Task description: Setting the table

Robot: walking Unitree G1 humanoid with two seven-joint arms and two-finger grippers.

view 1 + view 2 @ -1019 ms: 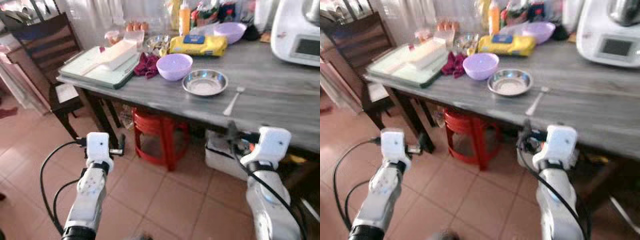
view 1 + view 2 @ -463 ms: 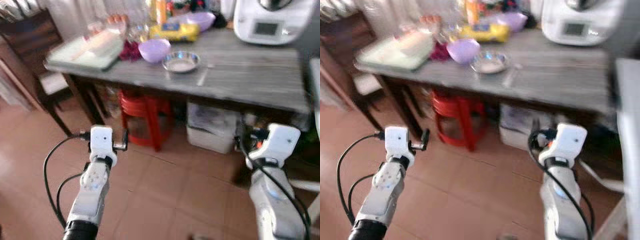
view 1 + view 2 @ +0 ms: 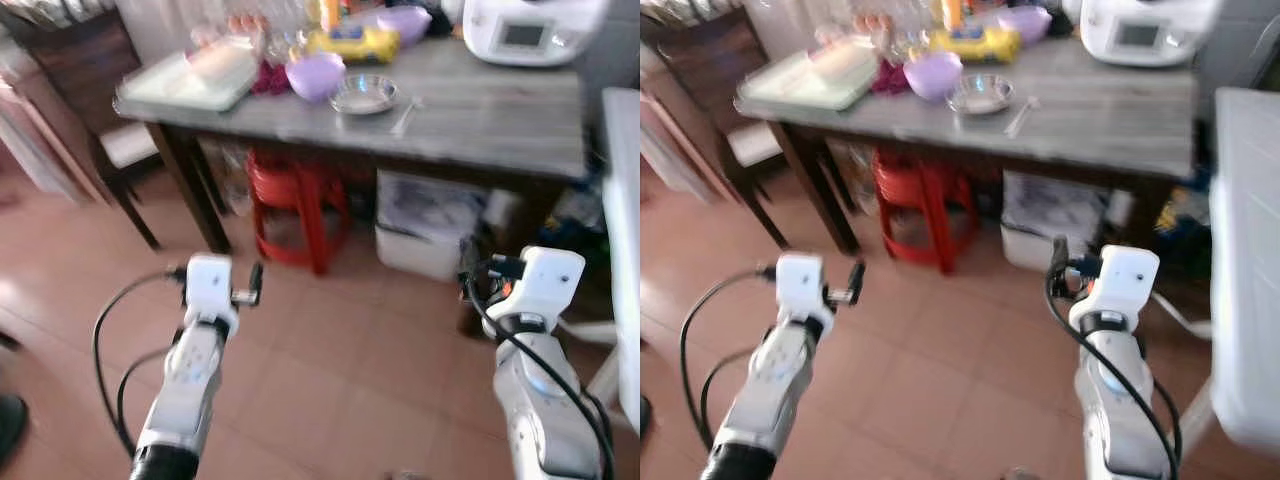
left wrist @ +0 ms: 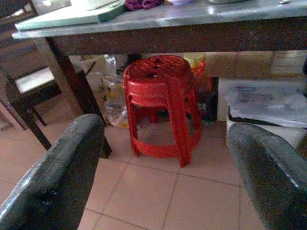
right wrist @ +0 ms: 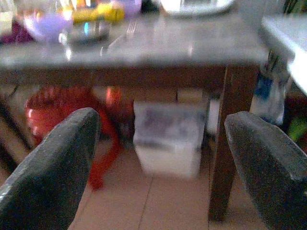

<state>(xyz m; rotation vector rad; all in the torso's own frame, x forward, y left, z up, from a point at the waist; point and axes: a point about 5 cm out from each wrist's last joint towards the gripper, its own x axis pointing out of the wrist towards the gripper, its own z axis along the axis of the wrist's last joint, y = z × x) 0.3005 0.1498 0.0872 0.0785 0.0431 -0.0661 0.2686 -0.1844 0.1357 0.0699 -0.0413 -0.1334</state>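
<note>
well beyond both fingers [image 4: 57, 172], fork [image 3: 405, 116]

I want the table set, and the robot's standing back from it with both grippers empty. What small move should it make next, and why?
Probably step forward toward the table. Both the left gripper and the right gripper hang open over floor tiles, well short of the steel plate and fork.

a grey wood-grain desk [image 3: 480, 120] on dark legs stands over a floor [image 3: 330, 380] of reddish-brown tiles. under it sits a stack of red plastic stools [image 3: 295, 205], with a white storage box [image 3: 425, 225] beside them. a dark wooden chair [image 3: 90, 90] with a pale seat stands at the desk's left end. pale daylight falls behind the desk.
</note>
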